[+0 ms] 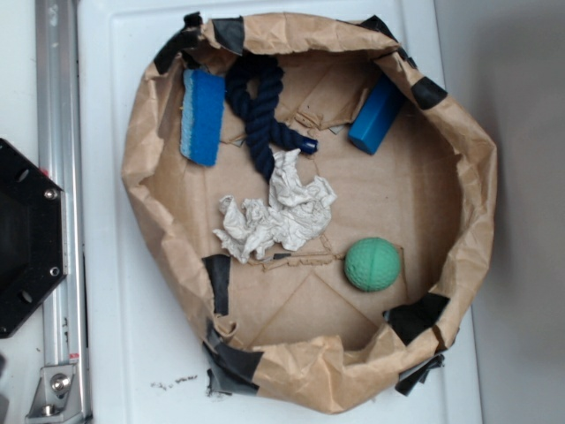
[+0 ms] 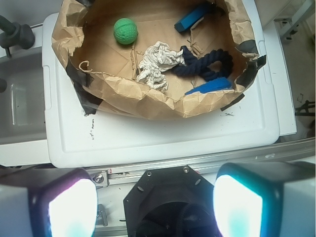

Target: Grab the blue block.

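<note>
Hand [image 2: 155,202] stands wide and empty, well short of the blue block [image 2: 190,18]. You'd pinch its long flat sides (hard, likely slick) mid-length.

blue block [image 1: 377,116] mid-blue | ball [image 1: 372,264] green | rope [image 1: 258,115] dark navy | sponge [image 1: 202,117] blue, pale edge | crumpled paper [image 1: 278,210] white | paper bin [image 1: 468,203] brown, black tape patches | table [image 1: 132,353] white

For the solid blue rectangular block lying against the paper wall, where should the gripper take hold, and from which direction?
Probably at mid-length of the solid blue rectangular block, coming straight down, fingers closing across its narrow width. It lies with one long side near the crumpled brown paper wall, leaving little room there. The gripper is open, far back from the bin.
</note>
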Tool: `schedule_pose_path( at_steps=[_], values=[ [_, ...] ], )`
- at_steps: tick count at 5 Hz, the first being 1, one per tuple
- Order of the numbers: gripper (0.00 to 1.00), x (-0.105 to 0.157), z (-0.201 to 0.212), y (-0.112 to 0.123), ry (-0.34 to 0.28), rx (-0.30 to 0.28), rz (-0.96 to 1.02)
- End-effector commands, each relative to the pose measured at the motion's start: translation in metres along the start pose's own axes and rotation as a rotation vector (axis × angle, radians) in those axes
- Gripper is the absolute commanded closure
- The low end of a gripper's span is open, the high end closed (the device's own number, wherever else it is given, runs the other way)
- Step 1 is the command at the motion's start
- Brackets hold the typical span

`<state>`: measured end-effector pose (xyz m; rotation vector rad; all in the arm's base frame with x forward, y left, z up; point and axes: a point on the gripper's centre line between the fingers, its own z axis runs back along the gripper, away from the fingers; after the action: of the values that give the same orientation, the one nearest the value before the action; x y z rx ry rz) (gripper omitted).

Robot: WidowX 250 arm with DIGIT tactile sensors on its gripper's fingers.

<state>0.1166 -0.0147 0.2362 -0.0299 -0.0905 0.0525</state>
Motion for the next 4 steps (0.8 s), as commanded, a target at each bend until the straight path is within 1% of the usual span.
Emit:
schedule_pose_path(
  at_steps=[1,2,3,4],
  values=[
    [0.0,0.0,0.0,0.0,0.0,0.0,0.0],
    [0.0,0.046,-0.054,0.015,-0.117,0.006,0.12],
    [0.0,0.1,-0.093,0.018,-0.264,-0.055,0.094],
    [0.0,0.126,-0.119,0.028,-0.257,-0.056,0.233]
  ],
)
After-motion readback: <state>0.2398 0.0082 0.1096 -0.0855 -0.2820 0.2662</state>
